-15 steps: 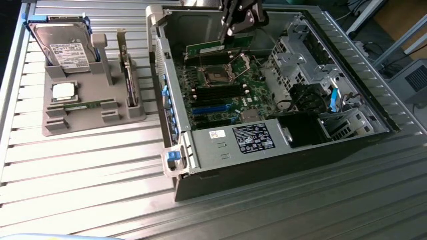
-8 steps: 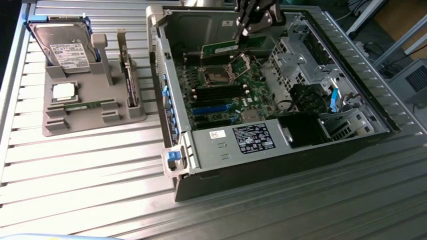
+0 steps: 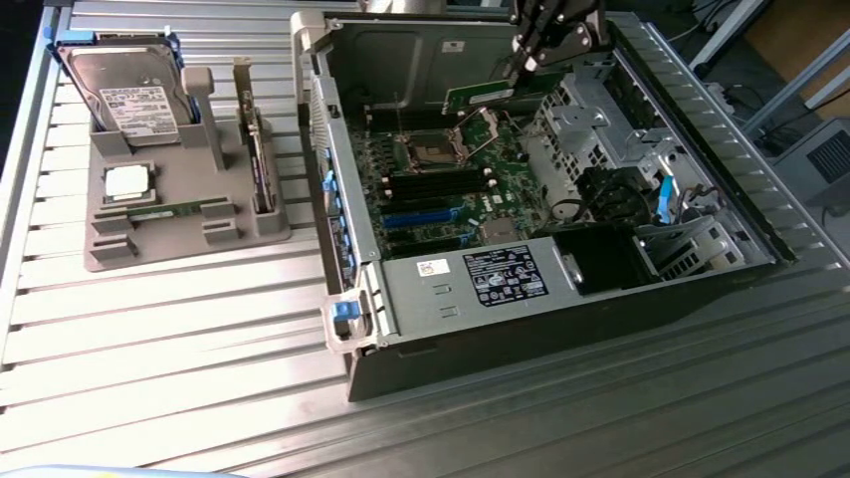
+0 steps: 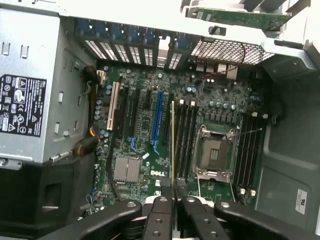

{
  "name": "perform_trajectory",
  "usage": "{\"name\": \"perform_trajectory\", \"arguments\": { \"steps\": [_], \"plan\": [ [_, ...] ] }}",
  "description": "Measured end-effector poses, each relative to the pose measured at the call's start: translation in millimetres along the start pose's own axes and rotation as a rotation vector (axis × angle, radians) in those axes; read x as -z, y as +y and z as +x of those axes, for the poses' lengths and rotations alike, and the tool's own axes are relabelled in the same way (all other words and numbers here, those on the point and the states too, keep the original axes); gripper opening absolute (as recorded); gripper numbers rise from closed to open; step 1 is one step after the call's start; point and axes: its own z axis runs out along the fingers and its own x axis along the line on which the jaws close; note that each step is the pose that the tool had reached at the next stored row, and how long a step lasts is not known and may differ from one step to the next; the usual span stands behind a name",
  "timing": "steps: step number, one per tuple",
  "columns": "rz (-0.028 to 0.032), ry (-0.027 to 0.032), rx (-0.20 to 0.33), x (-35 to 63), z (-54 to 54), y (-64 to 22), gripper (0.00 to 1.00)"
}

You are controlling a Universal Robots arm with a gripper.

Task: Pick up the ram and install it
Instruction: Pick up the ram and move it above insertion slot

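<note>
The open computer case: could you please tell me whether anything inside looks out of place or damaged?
Nothing looks damaged or spilled. The ram is held edge-on in the gripper above the motherboard, not yet in a slot, and the processor socket stands empty.

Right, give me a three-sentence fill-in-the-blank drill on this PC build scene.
1. The gripper is shut on the ____, held above the motherboard.
2. Its twin lies in the grey holder beside the silver ____ chip.
3. The computer case lies ____, its inside exposed.
Missing words: ram; processor; open.
</note>
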Motion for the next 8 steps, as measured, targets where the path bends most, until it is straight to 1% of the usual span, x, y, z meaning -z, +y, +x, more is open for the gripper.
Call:
{"name": "perform_trajectory", "arguments": {
  "steps": [1,4,8],
  "plan": [
    [0.0000,0.0001,0.000,0.2,0.6,-3.7,0.13],
    [0.0000,0.0000,0.000,0.4,1.1,-8.1,0.13],
    [0.0000,0.0000,0.000,0.4,1.2,-8.5,0.13]
  ]
}}
